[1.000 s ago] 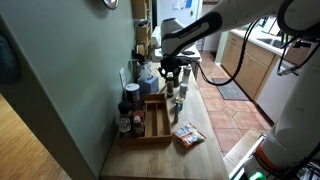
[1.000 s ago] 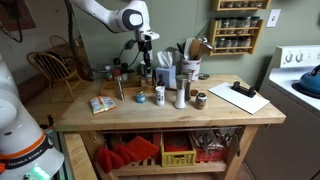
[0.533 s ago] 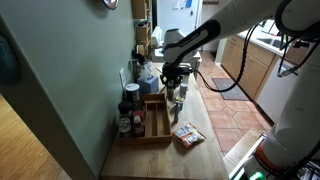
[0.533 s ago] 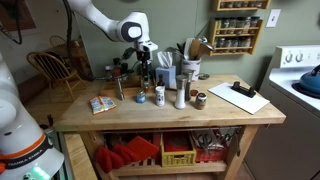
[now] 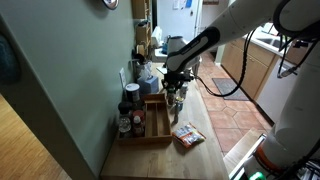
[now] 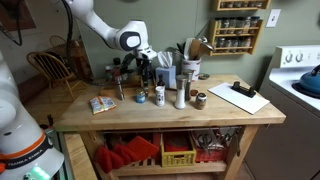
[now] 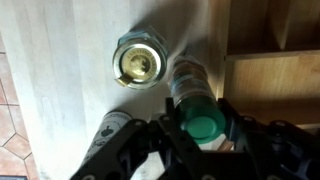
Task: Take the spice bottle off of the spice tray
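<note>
Lowered gripper (image 7: pixel 203 135) around green-capped spice bottle (image 7: pixel 201 126).

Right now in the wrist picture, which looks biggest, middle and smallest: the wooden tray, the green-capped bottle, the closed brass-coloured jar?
1. Light-brown wooden tray, though cut off by the edge.
2. Green-capped bottle, nearest the camera, so it may look oversized.
3. Closed brass-coloured round jar, only a little smaller-looking; that gap is unsure.

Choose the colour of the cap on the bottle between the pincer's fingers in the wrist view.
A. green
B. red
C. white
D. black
A: in the wrist view the pincer closes around a spice bottle whose round cap is plainly green, beside the wooden spice tray.
</note>
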Controlling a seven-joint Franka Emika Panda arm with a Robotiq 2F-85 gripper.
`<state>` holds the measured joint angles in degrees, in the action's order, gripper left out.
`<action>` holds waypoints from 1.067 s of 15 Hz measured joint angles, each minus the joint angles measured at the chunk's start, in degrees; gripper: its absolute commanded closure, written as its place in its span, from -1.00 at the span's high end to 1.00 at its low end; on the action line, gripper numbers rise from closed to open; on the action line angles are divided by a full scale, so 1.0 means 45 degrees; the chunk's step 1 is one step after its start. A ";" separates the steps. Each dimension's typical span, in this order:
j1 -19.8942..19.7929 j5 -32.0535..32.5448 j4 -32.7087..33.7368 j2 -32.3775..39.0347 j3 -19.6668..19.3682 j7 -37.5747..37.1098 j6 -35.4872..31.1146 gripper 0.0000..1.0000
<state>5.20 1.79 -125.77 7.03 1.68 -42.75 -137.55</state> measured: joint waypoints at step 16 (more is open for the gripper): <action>0.0025 -0.0046 -0.0877 -0.1793 0.0204 0.3488 0.0108 1.00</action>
<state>5.31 1.58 -129.72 -1.04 2.60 -27.05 -137.07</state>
